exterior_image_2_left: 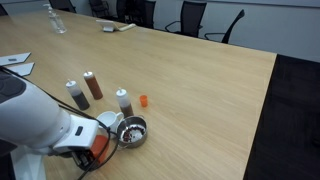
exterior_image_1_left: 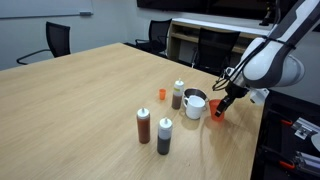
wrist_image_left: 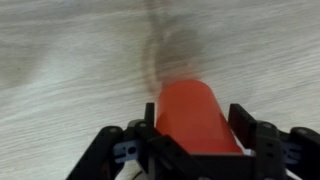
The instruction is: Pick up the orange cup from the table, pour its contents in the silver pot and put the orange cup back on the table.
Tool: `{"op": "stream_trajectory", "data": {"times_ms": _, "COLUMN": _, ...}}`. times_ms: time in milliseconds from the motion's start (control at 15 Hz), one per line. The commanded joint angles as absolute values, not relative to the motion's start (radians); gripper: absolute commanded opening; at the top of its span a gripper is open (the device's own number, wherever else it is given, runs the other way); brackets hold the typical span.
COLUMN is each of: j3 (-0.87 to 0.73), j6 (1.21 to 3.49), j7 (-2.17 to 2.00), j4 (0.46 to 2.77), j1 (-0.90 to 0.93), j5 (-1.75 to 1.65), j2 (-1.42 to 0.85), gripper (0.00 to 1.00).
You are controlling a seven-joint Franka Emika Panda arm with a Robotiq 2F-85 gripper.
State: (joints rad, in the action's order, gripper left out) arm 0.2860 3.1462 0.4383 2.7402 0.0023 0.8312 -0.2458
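The orange cup (wrist_image_left: pixel 192 115) sits between my gripper's (wrist_image_left: pixel 196 128) two black fingers in the wrist view, over the wood-grain table (wrist_image_left: pixel 70 60). In both exterior views the cup (exterior_image_1_left: pixel 218 112) (exterior_image_2_left: pixel 99 146) is at the gripper (exterior_image_1_left: pixel 220 104) (exterior_image_2_left: pixel 95 148), right beside the silver pot (exterior_image_1_left: pixel 195 104) (exterior_image_2_left: pixel 133 130) near the table edge. The fingers are opening around the cup. I cannot tell whether the cup rests on the table (exterior_image_1_left: pixel 80 110) or hangs just above it. The cup's inside is hidden.
Three squeeze bottles stand near the pot: a brown one (exterior_image_1_left: pixel 144 126), a dark one (exterior_image_1_left: pixel 165 136) and one next to the pot (exterior_image_1_left: pixel 178 95). A tiny orange piece (exterior_image_1_left: pixel 160 94) lies close by. Office chairs (exterior_image_1_left: pixel 55 42) line the far side.
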Motion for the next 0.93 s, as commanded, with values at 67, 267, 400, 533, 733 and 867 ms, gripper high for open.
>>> {"op": "stream_trajectory", "data": {"times_ms": 67, "j3": 0.286, "j6": 3.146, "j7": 0.445, "j4": 2.736, "j1": 0.002, "j5": 0.819, "j2": -0.259, "gripper": 0.89}}
{"op": "stream_trajectory", "data": {"times_ms": 267, "j3": 0.286, "j6": 3.146, "j7": 0.456, "j4": 2.734, "j1": 0.003, "j5": 0.813, "j2": -0.261, "gripper": 1.00}}
{"op": "stream_trajectory", "data": {"times_ms": 400, "j3": 0.286, "j6": 3.146, "j7": 0.457, "j4": 2.734, "j1": 0.003, "j5": 0.813, "j2": -0.261, "gripper": 1.00}}
{"op": "stream_trajectory", "data": {"times_ms": 533, "j3": 0.286, "j6": 3.146, "j7": 0.457, "j4": 2.734, "j1": 0.003, "j5": 0.813, "j2": -0.261, "gripper": 1.00}}
{"op": "stream_trajectory", "data": {"times_ms": 733, "j3": 0.286, "j6": 3.146, "j7": 0.457, "j4": 2.734, "j1": 0.003, "j5": 0.813, "j2": -0.261, "gripper": 1.00}}
{"op": "stream_trajectory", "data": {"times_ms": 867, "j3": 0.286, "j6": 3.146, "j7": 0.457, "j4": 2.734, "j1": 0.003, "j5": 0.813, "j2": -0.261, "gripper": 1.00}}
